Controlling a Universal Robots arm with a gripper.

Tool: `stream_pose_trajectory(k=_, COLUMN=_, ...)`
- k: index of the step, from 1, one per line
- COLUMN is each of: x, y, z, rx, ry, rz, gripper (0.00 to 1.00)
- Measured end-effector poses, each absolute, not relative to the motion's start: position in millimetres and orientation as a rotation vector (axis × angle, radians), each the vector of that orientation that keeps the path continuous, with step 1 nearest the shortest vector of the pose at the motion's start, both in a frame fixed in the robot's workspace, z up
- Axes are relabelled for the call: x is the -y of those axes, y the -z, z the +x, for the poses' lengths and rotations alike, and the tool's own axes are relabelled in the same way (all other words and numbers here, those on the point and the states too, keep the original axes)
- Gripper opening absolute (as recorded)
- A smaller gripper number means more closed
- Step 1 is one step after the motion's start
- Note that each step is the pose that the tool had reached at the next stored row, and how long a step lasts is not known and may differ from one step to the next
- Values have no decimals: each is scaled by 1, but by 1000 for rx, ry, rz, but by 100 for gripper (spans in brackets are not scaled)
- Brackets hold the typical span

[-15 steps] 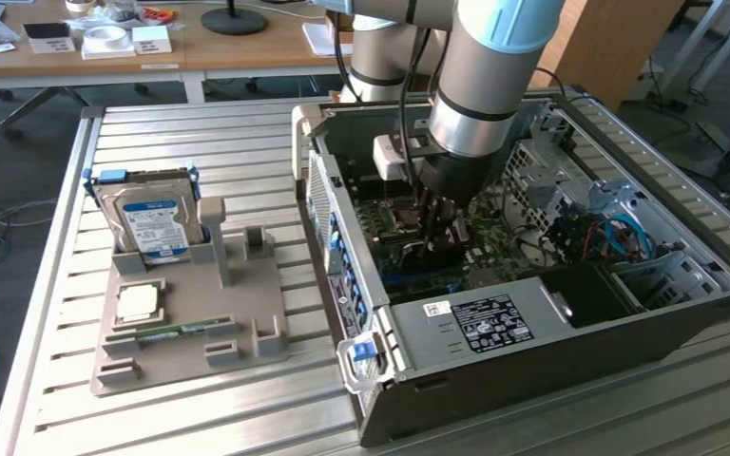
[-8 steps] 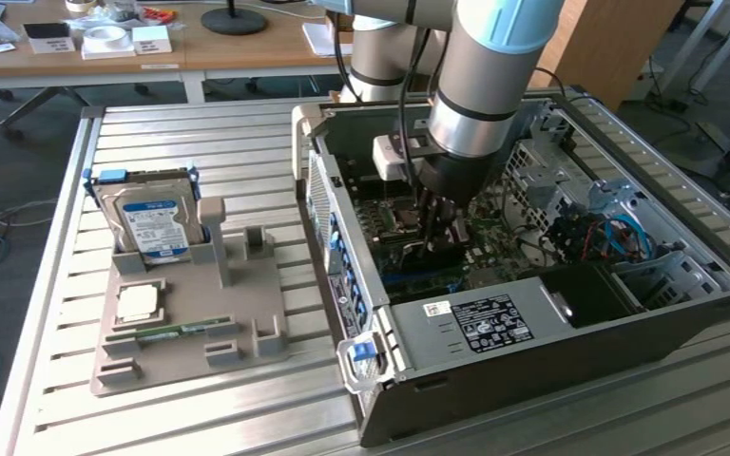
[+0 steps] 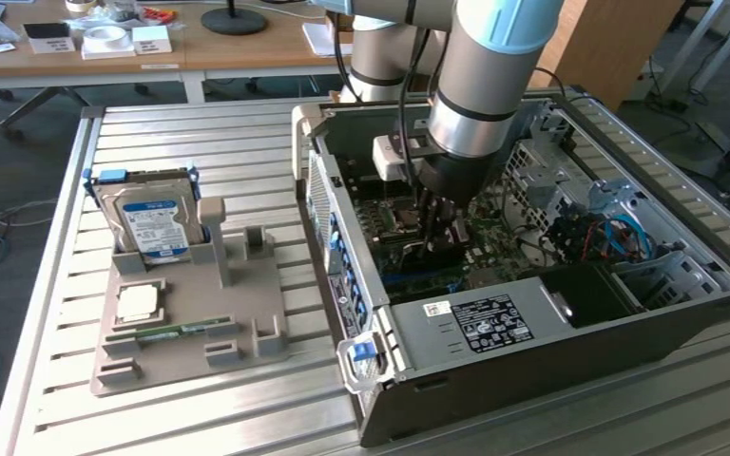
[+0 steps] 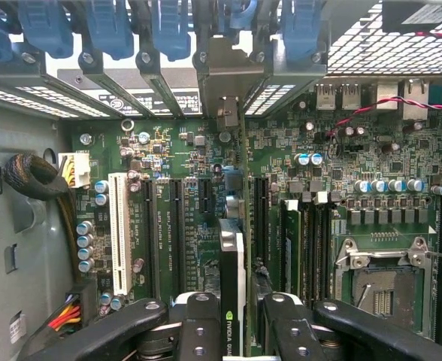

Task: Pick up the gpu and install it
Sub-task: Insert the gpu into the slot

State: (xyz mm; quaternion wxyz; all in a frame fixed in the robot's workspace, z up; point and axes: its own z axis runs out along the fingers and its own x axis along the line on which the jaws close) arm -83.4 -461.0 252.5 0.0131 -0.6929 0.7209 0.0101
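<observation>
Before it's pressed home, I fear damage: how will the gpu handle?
Probably stiff: the gpu stands edge-on, straight, in the claw. Likely light, being thin. Possibly fragile: it hangs over the crowded motherboard.

gripper (image 4: 236, 331) clamping gpu (image 4: 233, 278) edge-on, card standing over green motherboard (image 4: 341, 158), bracket (image 4: 228, 75) meeting rear slots, white slot (image 4: 119, 233) sitting beside

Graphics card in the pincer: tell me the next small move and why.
Probably a short, straight push down into the board. In the wrist view the pincer grips the graphics card edge-on, its metal bracket already at the rear slot opening, the card lined up along the motherboard slots. Whether it is fully seated can't be told, so press gently.
</observation>
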Motion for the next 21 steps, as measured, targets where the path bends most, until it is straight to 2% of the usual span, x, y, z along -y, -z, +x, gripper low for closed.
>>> stream_pose_trajectory(k=21, x=461, y=-251, z=-84, rx=-2246, ry=-31, rz=-2159, gripper=27)
